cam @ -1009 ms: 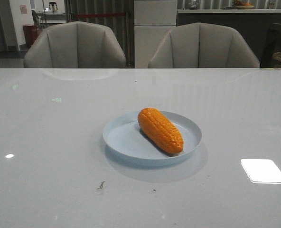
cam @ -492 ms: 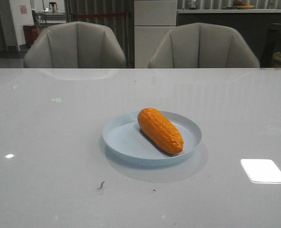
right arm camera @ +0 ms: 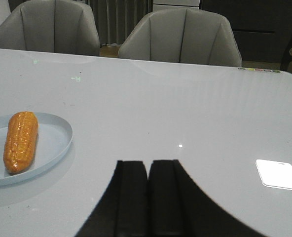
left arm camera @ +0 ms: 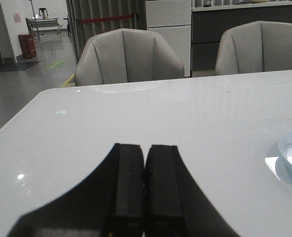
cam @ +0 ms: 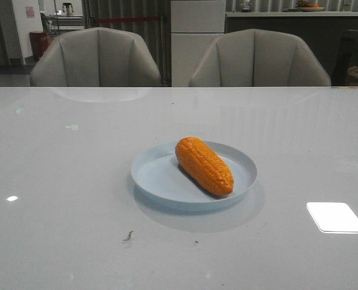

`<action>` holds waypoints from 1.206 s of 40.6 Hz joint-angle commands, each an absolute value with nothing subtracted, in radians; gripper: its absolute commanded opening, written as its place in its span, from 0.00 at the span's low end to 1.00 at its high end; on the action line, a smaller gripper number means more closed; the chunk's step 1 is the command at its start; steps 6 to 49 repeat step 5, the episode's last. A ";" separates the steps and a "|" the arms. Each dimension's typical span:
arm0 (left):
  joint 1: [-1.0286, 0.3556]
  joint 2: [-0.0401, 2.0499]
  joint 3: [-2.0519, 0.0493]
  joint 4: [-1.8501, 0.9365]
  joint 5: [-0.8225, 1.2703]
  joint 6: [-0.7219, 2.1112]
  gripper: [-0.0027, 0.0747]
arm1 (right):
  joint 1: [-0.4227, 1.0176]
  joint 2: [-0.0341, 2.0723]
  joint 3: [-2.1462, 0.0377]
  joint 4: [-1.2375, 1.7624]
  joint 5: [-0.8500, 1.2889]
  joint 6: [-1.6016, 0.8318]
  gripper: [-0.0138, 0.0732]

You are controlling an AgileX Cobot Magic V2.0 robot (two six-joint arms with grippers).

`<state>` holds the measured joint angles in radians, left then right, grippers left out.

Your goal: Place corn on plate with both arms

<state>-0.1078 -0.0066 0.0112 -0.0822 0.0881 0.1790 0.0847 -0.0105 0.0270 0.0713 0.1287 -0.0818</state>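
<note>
- While nothing has shifted since the earlier frame, the plump orange corn cob lies diagonally on the round pale blue plate, its far end toward 11 o'clock.
- The plate sits mid-desk on the glossy white desk.
- The black left pincer is closed flat, holding nothing.
- The black right pincer is likewise pressed together and empty, the corn toward its 10 o'clock.

two grey chairs behind a glossy white table.
</note>
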 commanded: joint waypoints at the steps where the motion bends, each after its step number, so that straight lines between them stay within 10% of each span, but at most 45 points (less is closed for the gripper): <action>1: -0.106 -0.009 0.049 -0.090 0.000 0.177 0.16 | 0.079 -0.035 0.006 0.073 0.044 -0.093 0.22; 49: -0.106 -0.009 0.049 -0.090 0.000 0.177 0.16 | 0.079 -0.035 0.006 0.073 0.044 -0.093 0.22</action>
